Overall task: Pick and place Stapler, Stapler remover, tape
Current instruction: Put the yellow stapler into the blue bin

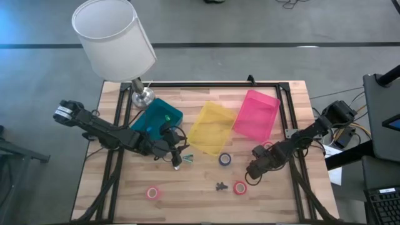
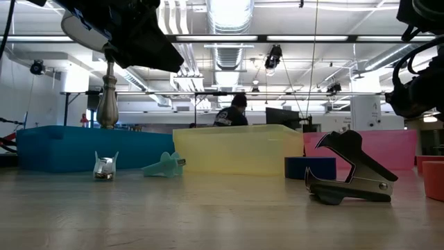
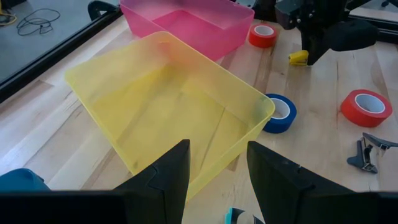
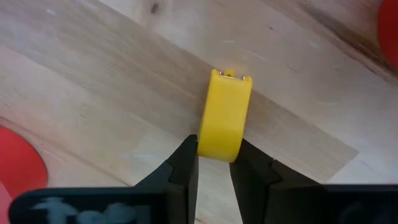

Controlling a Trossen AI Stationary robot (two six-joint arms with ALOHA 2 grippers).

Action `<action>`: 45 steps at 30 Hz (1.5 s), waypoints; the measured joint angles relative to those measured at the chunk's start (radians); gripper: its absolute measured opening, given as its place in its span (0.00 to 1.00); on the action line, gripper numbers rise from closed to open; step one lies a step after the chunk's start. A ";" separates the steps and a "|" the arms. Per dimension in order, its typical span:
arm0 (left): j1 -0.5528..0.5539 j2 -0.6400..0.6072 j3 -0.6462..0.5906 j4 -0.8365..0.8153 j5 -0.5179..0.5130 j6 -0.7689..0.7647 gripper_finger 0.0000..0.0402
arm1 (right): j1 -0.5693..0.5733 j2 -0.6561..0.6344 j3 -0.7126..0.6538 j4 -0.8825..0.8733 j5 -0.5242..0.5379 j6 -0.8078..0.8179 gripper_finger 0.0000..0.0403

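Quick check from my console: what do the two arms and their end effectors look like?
Both arms are dark, jointed links. The left arm has a pale silver segment at its base; the right arm has cables trailing near its base. The left end effector and right end effector each have two flat, dark, tapered fingers. No markings are legible.

yellow stapler [image 4: 225, 115], blue tape [image 3: 279, 113], perhaps teal bin [image 1: 156, 117]

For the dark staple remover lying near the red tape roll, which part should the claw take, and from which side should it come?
Come from straight above and close on the staple remover's hinged back end. In the low view it rests on its lower jaw, its pointed ends spread open, so that back end is the narrowest solid part. Keep clear of the red tape roll beside it.
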 joint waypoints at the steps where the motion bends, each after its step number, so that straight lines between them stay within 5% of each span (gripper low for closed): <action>1: 0.000 0.000 0.000 0.000 0.000 0.000 0.41 | 0.000 0.000 0.000 0.001 -0.005 0.000 0.17; 9: 0.000 0.000 0.000 0.000 0.000 -0.003 0.41 | 0.004 0.000 0.047 0.012 -0.036 -0.113 0.18; 15: 0.000 0.000 0.000 0.043 0.027 0.012 0.41 | 0.005 0.001 0.132 0.020 0.103 -0.347 0.18; 21: 0.000 0.067 0.000 0.278 0.162 0.133 0.41 | -0.008 0.000 0.175 0.190 0.221 -0.749 0.19; 28: 0.000 0.286 0.000 0.666 0.261 0.124 0.41 | -0.030 0.000 0.212 0.393 0.270 -1.091 0.18; 34: 0.001 0.476 0.068 0.874 0.355 0.049 0.41 | -0.029 0.000 0.219 0.431 0.269 -1.167 0.20; 45: 0.002 0.672 0.297 0.875 0.411 0.058 0.41 | -0.029 0.000 0.219 0.434 0.267 -1.179 0.20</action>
